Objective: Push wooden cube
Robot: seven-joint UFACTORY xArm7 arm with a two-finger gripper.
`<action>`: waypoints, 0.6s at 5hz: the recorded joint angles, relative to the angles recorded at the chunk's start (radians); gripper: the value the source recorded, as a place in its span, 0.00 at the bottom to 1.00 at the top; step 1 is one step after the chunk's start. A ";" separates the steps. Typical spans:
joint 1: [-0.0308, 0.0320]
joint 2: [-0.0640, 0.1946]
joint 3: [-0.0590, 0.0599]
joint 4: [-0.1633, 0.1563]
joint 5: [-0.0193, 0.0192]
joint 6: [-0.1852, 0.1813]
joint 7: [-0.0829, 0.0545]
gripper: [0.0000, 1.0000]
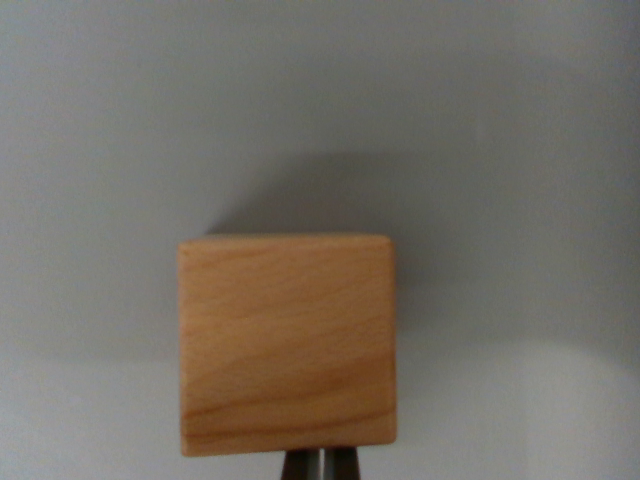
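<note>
A light wooden cube [287, 343] with visible grain fills the lower middle of the wrist view, resting on a plain grey surface [320, 110]. Just below the cube's near edge, the dark tips of my gripper [321, 465] show at the bottom of the frame, pressed close together with only a thin bright line between them. The tips sit right against the cube's lower edge, a little right of its centre. Nothing is held between the fingers.
The grey surface stretches all around the cube. The cube casts a soft shadow [330, 195] up and to the wrist view's right.
</note>
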 joint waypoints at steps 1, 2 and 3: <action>0.0000 0.000 0.000 0.000 0.0000 0.000 0.000 1.00; 0.0050 0.033 0.007 0.043 0.0120 0.011 0.001 1.00; 0.0050 0.033 0.007 0.043 0.0120 0.011 0.001 1.00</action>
